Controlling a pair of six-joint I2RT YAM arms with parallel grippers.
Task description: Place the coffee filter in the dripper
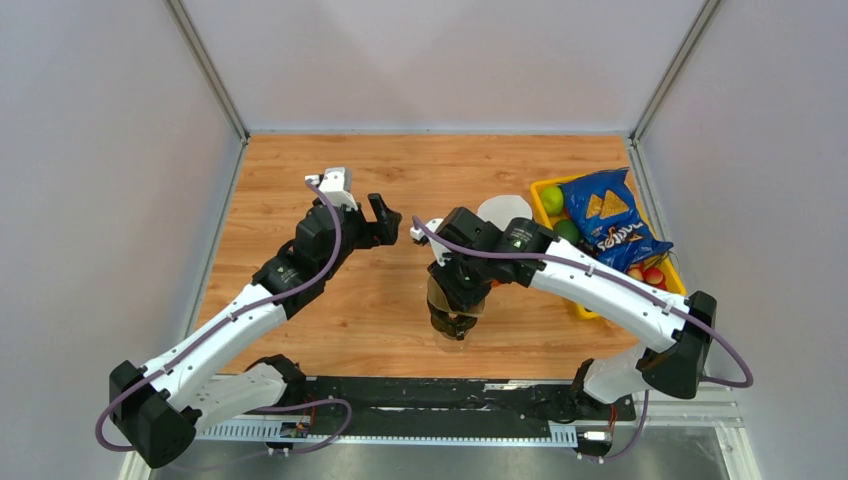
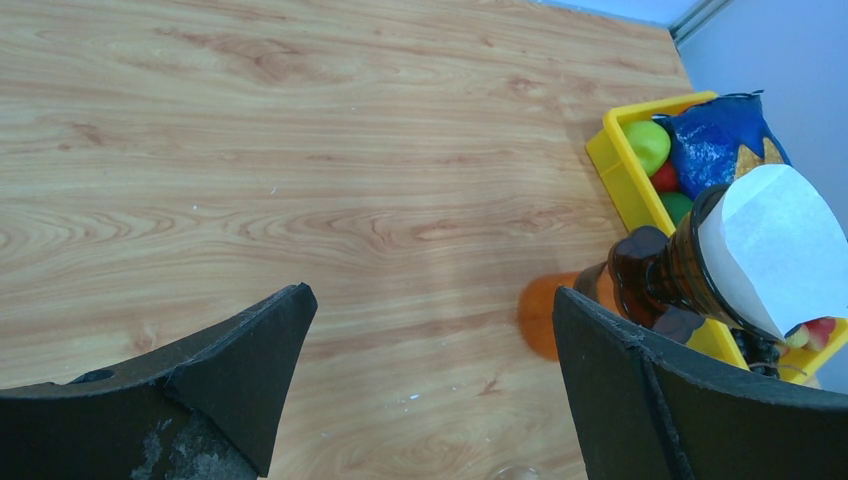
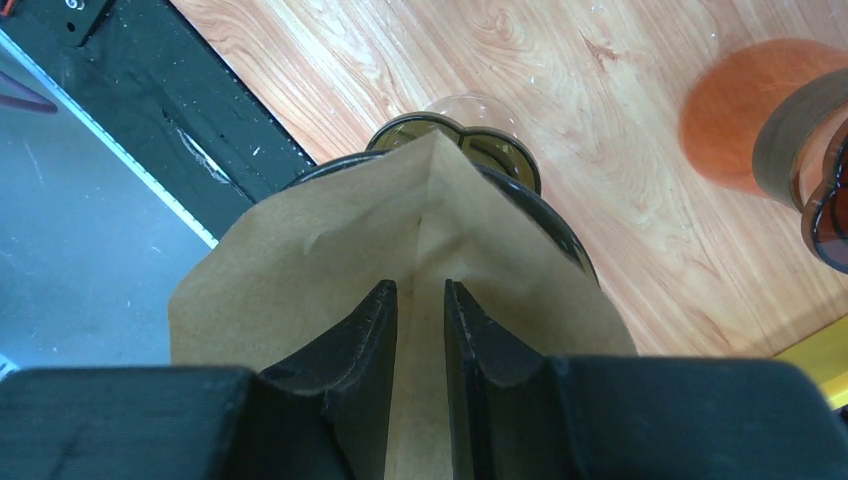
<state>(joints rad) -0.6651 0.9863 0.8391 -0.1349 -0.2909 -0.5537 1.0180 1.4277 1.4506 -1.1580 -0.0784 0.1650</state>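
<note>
A brown paper coffee filter (image 3: 300,260) sits spread over a dark glass dripper (image 3: 500,160) near the table's front edge. My right gripper (image 3: 420,285) points down into it, its fingers close together with a fold of the filter between them. In the top view the right gripper (image 1: 455,322) hides part of the filter and dripper (image 1: 437,300). My left gripper (image 2: 430,295) hovers wide open and empty over bare wood, left of the dripper; in the top view this left gripper (image 1: 385,215) is at mid-table.
A second amber dripper (image 2: 665,275) holding a white filter (image 2: 775,235) stands behind, with an orange vessel beneath it. A yellow tray (image 1: 543,205) at the right holds fruit and a blue chip bag (image 1: 605,225). A black rail (image 3: 170,110) runs along the table's front edge.
</note>
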